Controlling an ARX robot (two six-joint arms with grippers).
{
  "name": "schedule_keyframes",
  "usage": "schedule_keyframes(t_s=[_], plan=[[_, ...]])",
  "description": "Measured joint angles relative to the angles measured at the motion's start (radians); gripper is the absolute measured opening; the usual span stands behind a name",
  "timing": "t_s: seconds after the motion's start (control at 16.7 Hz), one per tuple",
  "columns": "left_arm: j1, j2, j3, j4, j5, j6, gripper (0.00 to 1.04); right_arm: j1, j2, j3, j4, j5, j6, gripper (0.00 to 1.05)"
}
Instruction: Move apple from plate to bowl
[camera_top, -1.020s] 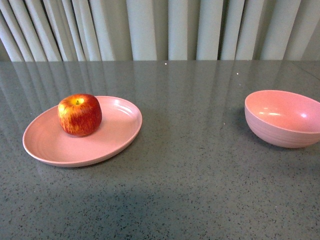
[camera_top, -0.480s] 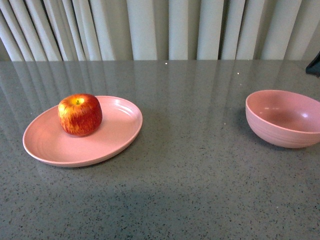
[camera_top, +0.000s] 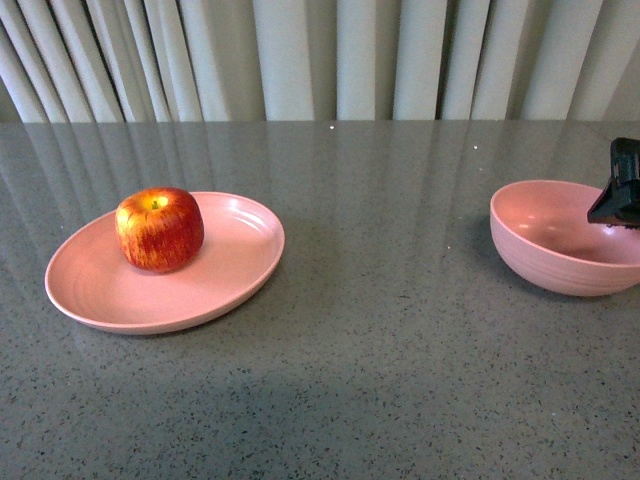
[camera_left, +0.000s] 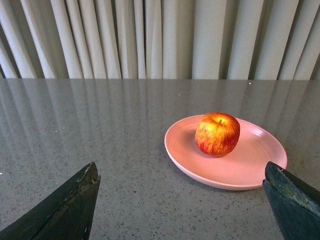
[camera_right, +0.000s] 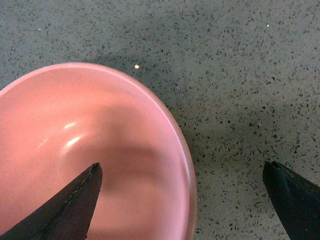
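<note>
Red apple (camera_top: 159, 229) rests ungrasped on the plate (camera_top: 232, 262); left hand (camera_left: 180, 170) spread facing it, right hand (camera_right: 181, 167) spread over the bowl (camera_top: 548, 265). Reaching likely comes next.

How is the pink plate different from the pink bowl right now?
The plate is wide and shallow, while the bowl is narrower and much deeper. The plate holds the apple; the bowl has nothing in it. In the front view, the plate sits on the left side of the table and the bowl far to the right. Both are round, matte pink and upright on the grey speckled table.
</note>
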Motion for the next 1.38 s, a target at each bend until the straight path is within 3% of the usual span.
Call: schedule_keyframes(t_s=[0.18, 0.66, 0.78, 1.08, 1.14, 1.38], plan=[[0.0, 0.0, 0.0, 0.0, 0.0, 0.0, 0.98, 0.001, 0.025, 0.021, -0.021, -0.004, 0.031, 0.98], [0.0, 0.0, 0.0, 0.0, 0.0, 0.0, 0.98, 0.01, 0.047, 0.044, -0.031, -0.014, 0.079, 0.16], [0.0, 0.0, 0.0, 0.0, 0.0, 0.0, 0.98, 0.014, 0.046, 0.044, -0.032, -0.016, 0.086, 0.02], [0.0, 0.0, 0.0, 0.0, 0.0, 0.0, 0.98, 0.069, -0.092, 0.044, -0.051, -0.051, 0.097, 0.03], [0.0, 0.0, 0.0, 0.0, 0.0, 0.0, 0.98, 0.17, -0.177, 0.069, -0.069, -0.052, 0.097, 0.03], [0.0, 0.0, 0.0, 0.0, 0.0, 0.0, 0.98, 0.317, -0.12, 0.076, -0.08, -0.015, 0.097, 0.03]])
